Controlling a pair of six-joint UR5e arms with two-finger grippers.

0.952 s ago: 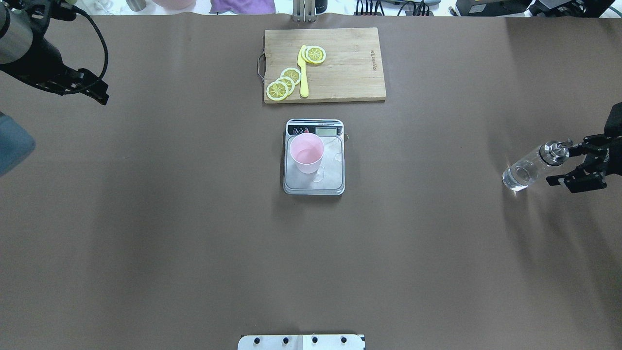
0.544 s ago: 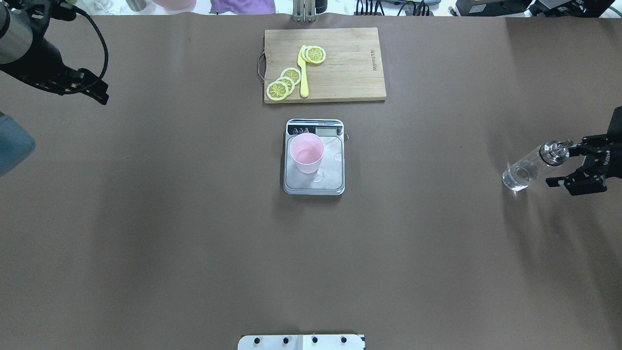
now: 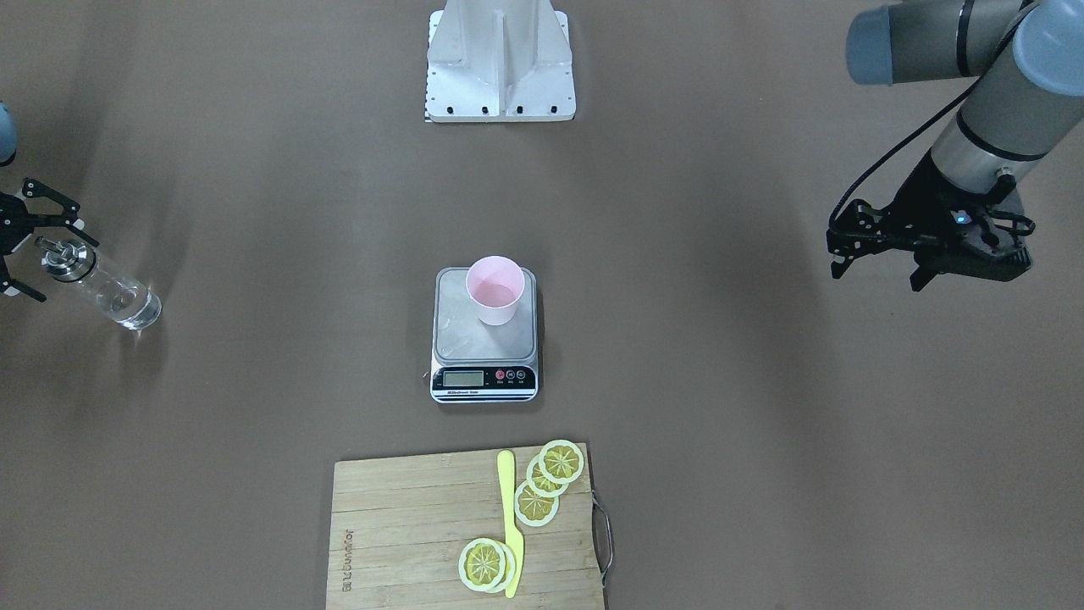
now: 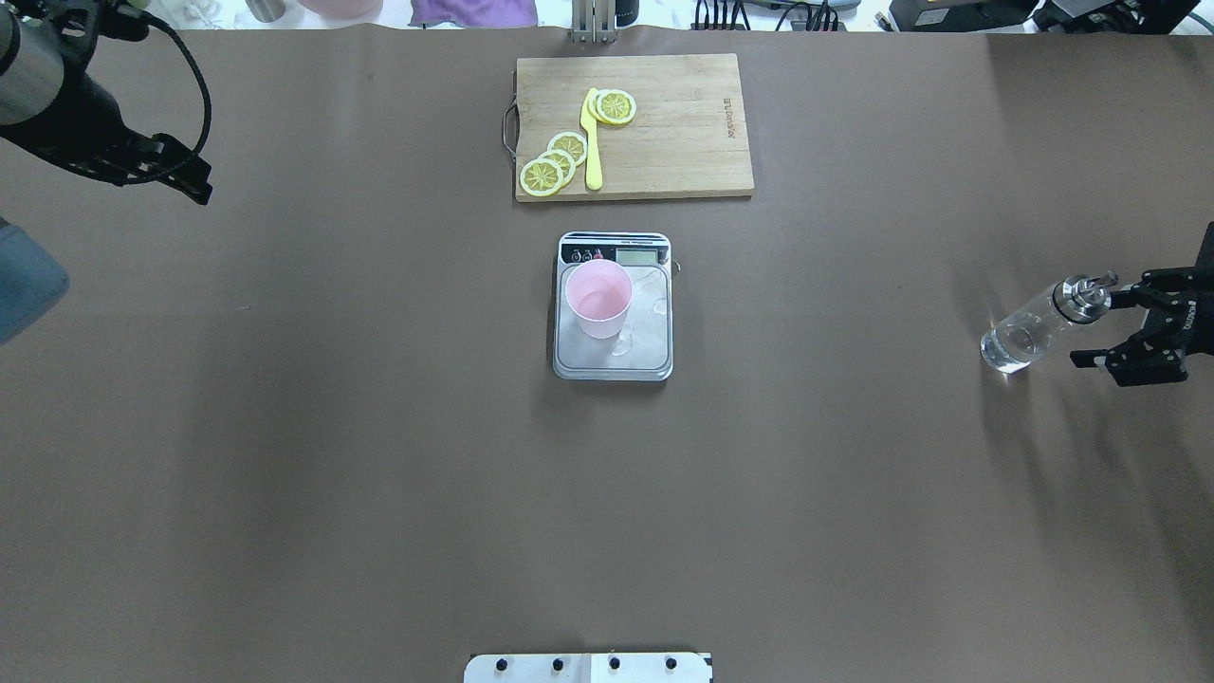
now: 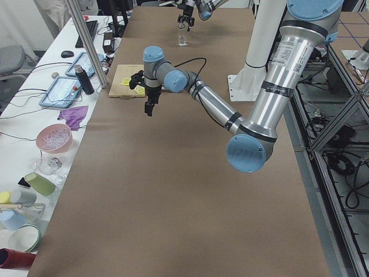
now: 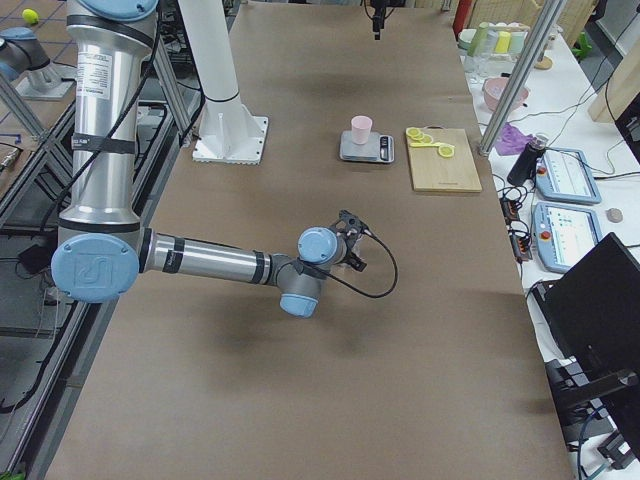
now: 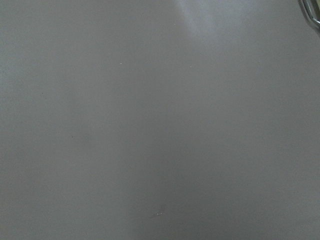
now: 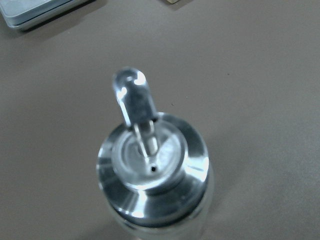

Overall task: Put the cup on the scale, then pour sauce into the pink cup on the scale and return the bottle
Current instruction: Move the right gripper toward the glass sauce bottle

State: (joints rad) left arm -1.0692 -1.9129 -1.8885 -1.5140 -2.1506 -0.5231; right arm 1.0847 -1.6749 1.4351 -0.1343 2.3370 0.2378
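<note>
Wide bare table [image 4: 379, 427] lies on both sides of the scale [image 4: 647, 353] at the centre; the bottle [image 4: 1032, 329] stands upright near the right edge, and the right gripper [image 4: 1096, 327] sits beside its steel cap with jaws spread and not touching it; the left gripper [image 3: 875, 273] hangs over the far left corner, jaws apart and empty. The cup [image 4: 598, 299] stands on the scale's left side, perhaps with a little clear liquid in the bottom. The cutting board [image 4: 683, 142] beyond holds lemon slices [image 4: 542, 175] and a yellow knife [image 4: 593, 142]; its branding and the scale's display are too small to read.
</note>
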